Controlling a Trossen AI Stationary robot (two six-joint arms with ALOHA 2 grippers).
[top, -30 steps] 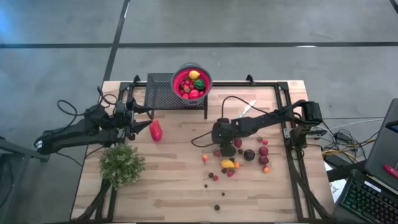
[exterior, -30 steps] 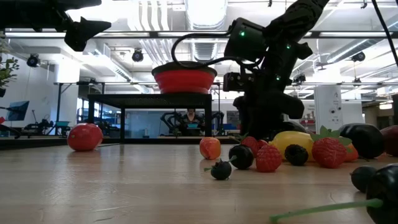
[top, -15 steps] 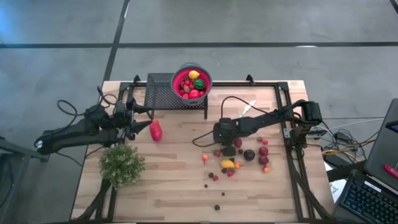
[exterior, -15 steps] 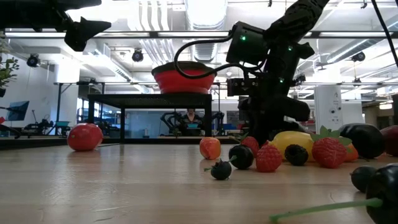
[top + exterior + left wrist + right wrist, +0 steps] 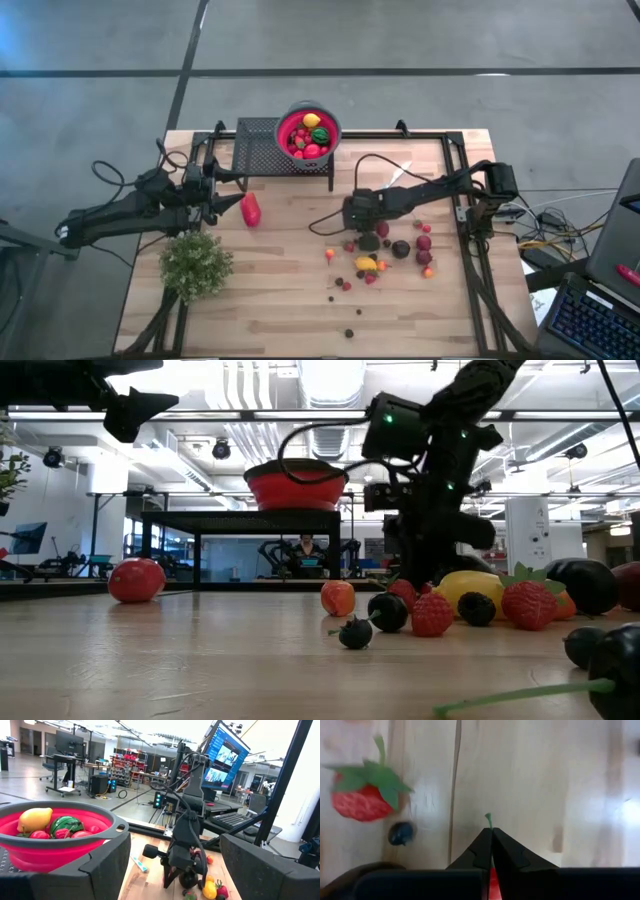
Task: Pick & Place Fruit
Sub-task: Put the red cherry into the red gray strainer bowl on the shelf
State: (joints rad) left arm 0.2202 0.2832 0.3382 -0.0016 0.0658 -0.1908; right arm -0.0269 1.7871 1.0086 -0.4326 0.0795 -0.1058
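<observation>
Right gripper closed, low.

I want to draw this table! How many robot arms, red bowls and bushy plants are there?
Robot arms: 2, the left arm and the right arm
Red bowl: 1
Bushy plant: 1
Total: 4

We see a wooden table carrying scattered fruit at right, 1 larger red piece at left, a bushy plant, a mesh stand.
</observation>
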